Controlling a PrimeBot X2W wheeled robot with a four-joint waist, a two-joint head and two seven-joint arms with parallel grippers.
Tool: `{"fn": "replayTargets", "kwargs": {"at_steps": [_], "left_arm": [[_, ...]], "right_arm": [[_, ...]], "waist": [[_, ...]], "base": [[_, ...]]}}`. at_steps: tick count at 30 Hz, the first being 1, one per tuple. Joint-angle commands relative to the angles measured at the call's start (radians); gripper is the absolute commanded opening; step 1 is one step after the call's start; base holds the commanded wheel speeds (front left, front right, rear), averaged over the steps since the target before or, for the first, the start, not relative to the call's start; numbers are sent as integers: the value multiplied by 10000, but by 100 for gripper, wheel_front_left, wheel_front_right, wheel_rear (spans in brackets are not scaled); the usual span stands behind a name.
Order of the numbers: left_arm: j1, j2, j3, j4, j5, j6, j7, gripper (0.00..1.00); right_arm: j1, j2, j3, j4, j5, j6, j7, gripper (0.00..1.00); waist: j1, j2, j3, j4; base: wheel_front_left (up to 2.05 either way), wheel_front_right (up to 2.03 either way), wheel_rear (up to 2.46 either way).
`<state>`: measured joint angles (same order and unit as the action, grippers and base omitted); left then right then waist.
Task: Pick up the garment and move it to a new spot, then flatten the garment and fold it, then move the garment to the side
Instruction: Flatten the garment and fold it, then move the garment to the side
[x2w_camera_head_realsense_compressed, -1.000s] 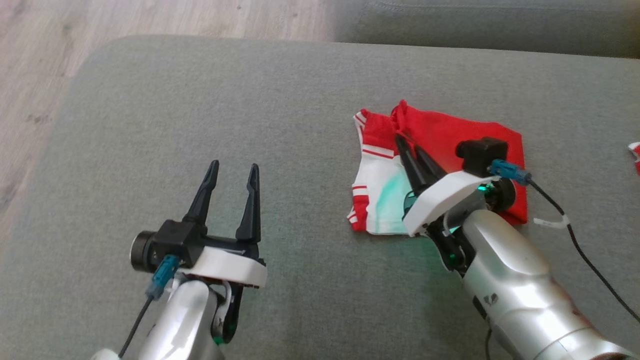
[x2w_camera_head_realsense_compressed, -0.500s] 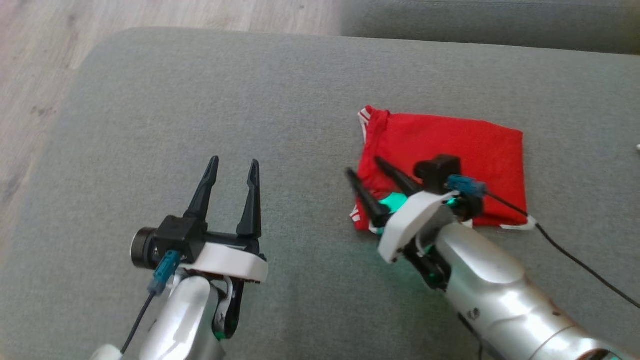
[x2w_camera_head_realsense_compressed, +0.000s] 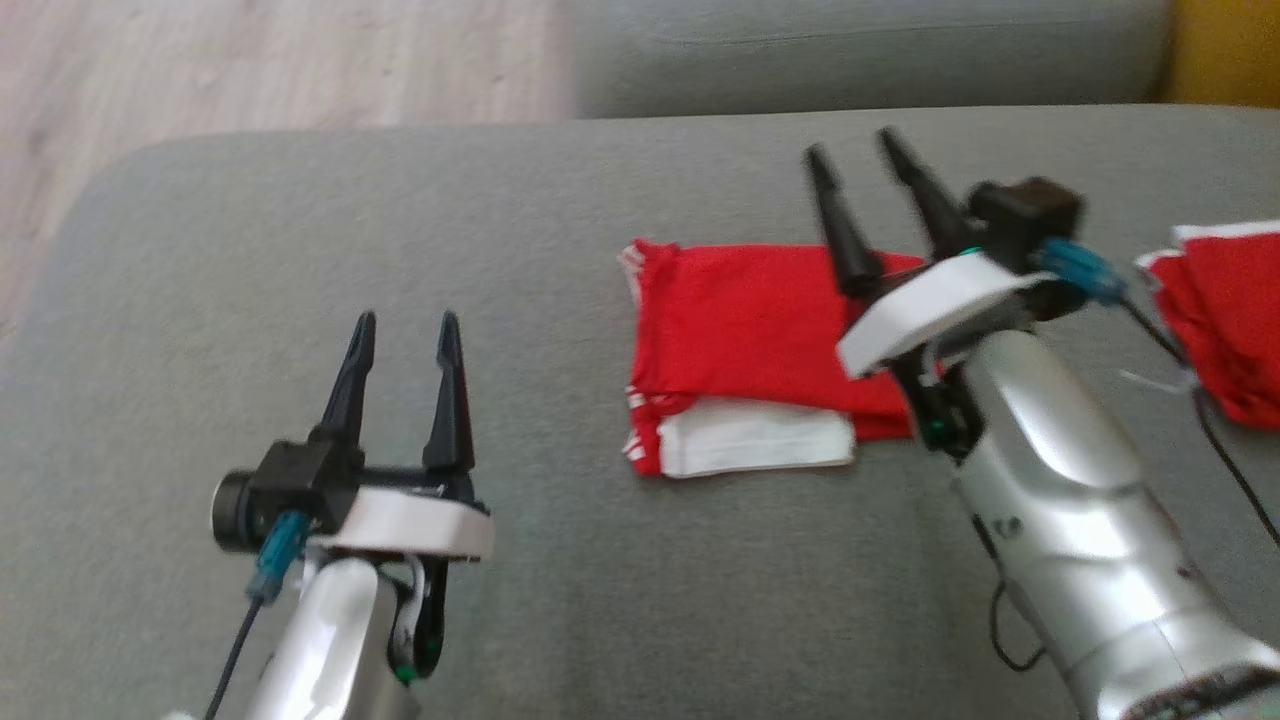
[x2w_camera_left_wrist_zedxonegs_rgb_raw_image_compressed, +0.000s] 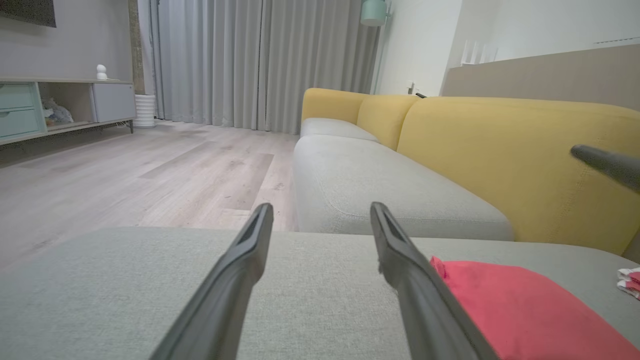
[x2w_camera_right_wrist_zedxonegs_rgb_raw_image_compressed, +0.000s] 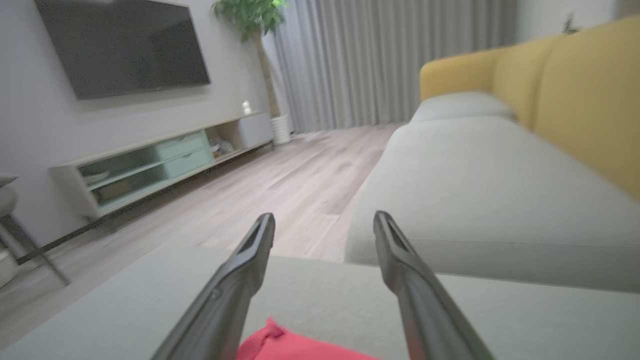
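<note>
The garment (x2w_camera_head_realsense_compressed: 745, 330), red with a white part and striped trim along its left edge, lies folded flat on the grey cushion (x2w_camera_head_realsense_compressed: 560, 220). It also shows at the lower right of the left wrist view as red cloth (x2w_camera_left_wrist_zedxonegs_rgb_raw_image_compressed: 515, 305), and a corner of the garment (x2w_camera_right_wrist_zedxonegs_rgb_raw_image_compressed: 280, 342) peeks between the fingers in the right wrist view. My right gripper (x2w_camera_head_realsense_compressed: 855, 160) is raised over the garment's right end, open and holding nothing. My left gripper (x2w_camera_head_realsense_compressed: 405, 335) hovers open over bare cushion, well left of the garment.
A second red and white cloth (x2w_camera_head_realsense_compressed: 1225, 320) lies at the cushion's right edge. Yellow sofa backrests (x2w_camera_left_wrist_zedxonegs_rgb_raw_image_compressed: 500, 155) stand behind the grey seats. Wooden floor (x2w_camera_head_realsense_compressed: 250, 70) lies past the cushion's far-left edge. A black cable (x2w_camera_head_realsense_compressed: 1215, 440) trails from the right wrist.
My right gripper opened, let go of the garment and lifted away toward the far right. The red flap now lies folded over the white part. The head camera shifted.
</note>
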<state>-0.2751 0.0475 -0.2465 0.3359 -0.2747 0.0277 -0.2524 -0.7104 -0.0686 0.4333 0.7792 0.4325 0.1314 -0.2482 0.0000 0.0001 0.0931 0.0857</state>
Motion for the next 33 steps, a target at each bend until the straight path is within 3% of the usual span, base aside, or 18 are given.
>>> {"fn": "replayTargets", "kwargs": {"at_steps": [1, 6, 14, 23, 33], "left_arm": [[51, 63, 471, -361, 131, 11, -93, 100], [444, 49, 745, -531, 179, -51, -93, 100], [859, 36, 879, -404, 280, -195, -93, 100], [1114, 30, 870, -289, 298, -236, -93, 100], [534, 29, 525, -340, 333, -271, -93, 100]], "right_arm": [[619, 183, -863, -873, -921, -7, -132, 100], [2504, 183, -2644, -2393, -1907, -7, -133, 100], [4595, 183, -3796, -3654, -2596, -7, -134, 100], [5472, 183, -3925, -4143, -2273, -7, -135, 100], [4641, 183, -3825, -3952, -2542, -7, 74, 100]], "waist": [[0, -1, -229, -482], [0, -1, -384, -841], [0, -1, -482, -1097], [0, -1, -494, -1239], [0, -1, 263, -841]], "base": [[0, 0, 0], [0, 0, 0], [0, 0, 0], [0, 0, 0], [0, 0, 0]]}}
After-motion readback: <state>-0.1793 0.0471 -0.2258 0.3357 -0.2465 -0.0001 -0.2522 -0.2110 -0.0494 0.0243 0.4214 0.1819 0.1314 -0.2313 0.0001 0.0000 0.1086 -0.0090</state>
